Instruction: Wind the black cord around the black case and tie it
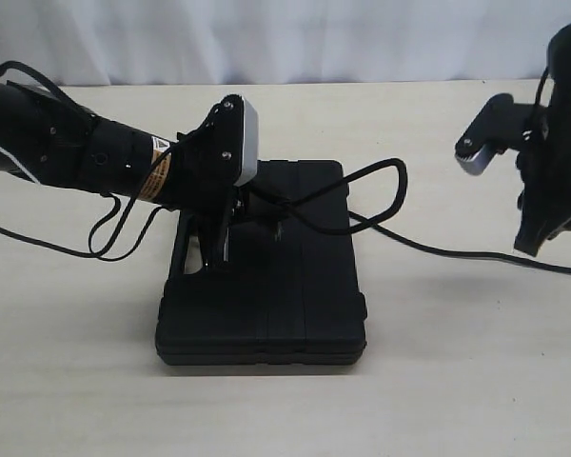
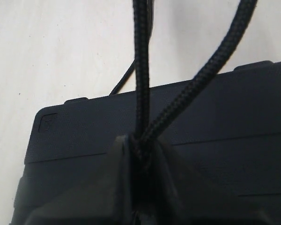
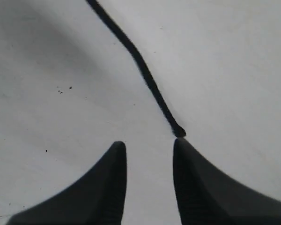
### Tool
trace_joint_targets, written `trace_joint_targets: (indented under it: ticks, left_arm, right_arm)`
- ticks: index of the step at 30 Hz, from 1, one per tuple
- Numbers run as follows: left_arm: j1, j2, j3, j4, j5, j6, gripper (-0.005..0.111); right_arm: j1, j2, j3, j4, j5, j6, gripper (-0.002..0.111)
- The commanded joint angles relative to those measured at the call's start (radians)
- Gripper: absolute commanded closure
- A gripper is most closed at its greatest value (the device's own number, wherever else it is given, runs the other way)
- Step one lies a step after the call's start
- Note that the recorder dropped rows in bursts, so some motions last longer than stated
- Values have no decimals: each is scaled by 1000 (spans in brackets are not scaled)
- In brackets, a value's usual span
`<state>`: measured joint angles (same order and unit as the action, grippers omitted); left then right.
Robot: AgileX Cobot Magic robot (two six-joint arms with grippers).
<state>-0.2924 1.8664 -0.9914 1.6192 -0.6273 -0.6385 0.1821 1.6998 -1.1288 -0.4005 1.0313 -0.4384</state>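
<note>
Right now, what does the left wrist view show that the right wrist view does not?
Only the left wrist view: the black case and the left tool shut on two strands of the black cord. Only the right wrist view: the open right tool and the cord's loose end. Both: the cord and the pale table.

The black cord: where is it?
In the exterior view the black cord loops over the black case, pinched by the left gripper, and trails right.

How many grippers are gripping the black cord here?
1. The left gripper, above the black case, is shut on the black cord; the right gripper hangs open by the cord's loose end, not holding it.
</note>
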Motion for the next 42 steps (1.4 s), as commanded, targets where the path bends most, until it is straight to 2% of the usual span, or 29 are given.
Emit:
trace_joint_targets:
  ticks: [1,5,12,26,30,32,33,34,38,42]
  left_arm:
    - [-3,1,0,0,-11,13,107]
    - [-3,1,0,0,-11,44,107]
    - [-3,1,0,0,-11,44,107]
    - [-3,1,0,-8,6,43,107]
    - [-3,1,0,-8,6,43,107]
    - [-3,1,0,-8,6,43,107]
    - [-3,1,0,-8,6,43,107]
    - [-3,1,0,-8,6,43,107]
    - [-3,1,0,-8,6,43,107]
    - [-3,1,0,-8,6,43,107]
  right_arm:
    - [-5,77,-3,18,-42,-139,79]
    - [-5,142,-3,18,-146,-207,79]
    - [-7,228,-3,-60,-280,-200,79]
    - [-7,333,-3,-67,-317,-200,79]
    - [-7,345,-3,-114,-326,-129,80]
    - [-7,345,-6,-136,-302,-82,86]
    - [-7,345,-11,-133,-271,-77,94]
    - [-7,345,-12,-120,-240,-77,104]
    - [-7,345,-53,-1,-117,-73,104]
    - [-7,302,-133,235,-21,-76,104]
